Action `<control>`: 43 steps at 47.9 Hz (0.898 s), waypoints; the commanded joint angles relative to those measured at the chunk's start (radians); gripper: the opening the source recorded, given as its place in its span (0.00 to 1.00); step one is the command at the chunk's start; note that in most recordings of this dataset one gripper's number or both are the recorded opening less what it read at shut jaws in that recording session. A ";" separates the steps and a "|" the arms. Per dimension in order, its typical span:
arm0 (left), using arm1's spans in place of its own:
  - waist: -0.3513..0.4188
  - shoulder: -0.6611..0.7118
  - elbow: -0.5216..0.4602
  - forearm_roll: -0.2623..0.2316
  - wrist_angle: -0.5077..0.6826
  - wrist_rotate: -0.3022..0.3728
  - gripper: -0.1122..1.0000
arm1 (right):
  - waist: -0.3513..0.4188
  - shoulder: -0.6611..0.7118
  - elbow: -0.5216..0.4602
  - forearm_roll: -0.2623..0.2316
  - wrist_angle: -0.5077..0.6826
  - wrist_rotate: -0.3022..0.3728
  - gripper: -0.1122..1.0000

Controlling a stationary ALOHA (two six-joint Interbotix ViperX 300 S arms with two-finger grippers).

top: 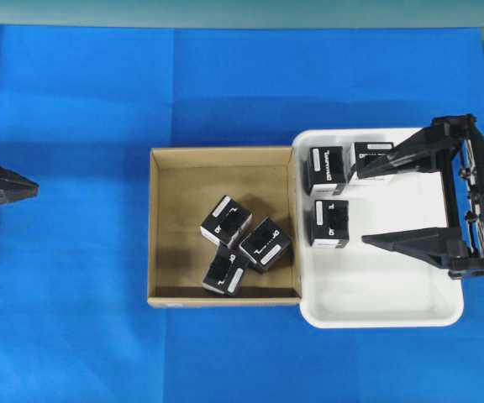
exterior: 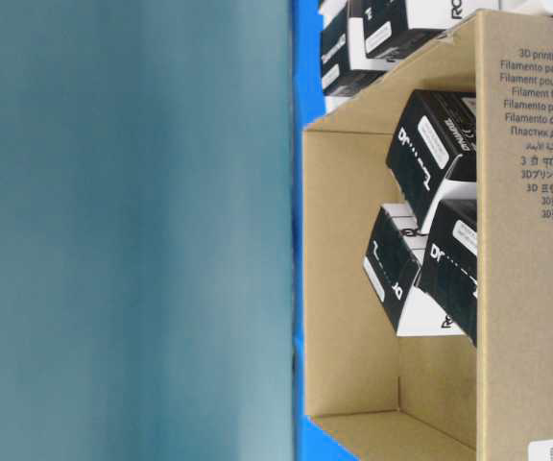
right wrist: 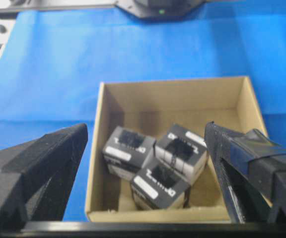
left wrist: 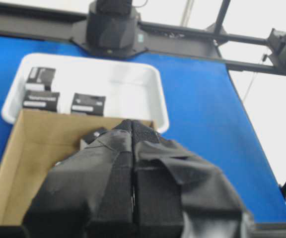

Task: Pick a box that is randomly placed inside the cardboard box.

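Blue cloth covers the table, with the cardboard box [top: 165, 225] as landmark. Far to its left the left gripper [top: 32, 188] is parked, fingers pressed together as its wrist view confirms. Three black boxes [top: 226, 221] are clustered in its lower right part. Right of it, over the white tray [top: 393, 294], the right gripper [top: 361, 207] is held spread, probably readied for reaching in; the carton's printed side is shown only at table level.

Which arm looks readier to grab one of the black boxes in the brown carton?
Probably the right gripper: its fingers are spread wide, pointing toward the cardboard box. The left gripper has its fingers pressed shut.
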 commanded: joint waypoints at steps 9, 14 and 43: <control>0.005 0.008 -0.008 0.003 -0.028 0.005 0.04 | 0.003 -0.037 0.012 -0.003 0.028 -0.003 1.00; 0.003 0.008 -0.008 0.003 -0.038 0.002 0.04 | 0.002 -0.063 0.018 -0.005 0.067 -0.012 1.00; 0.003 0.008 -0.002 0.003 -0.086 0.002 0.04 | -0.002 -0.094 0.034 -0.005 0.087 -0.092 1.00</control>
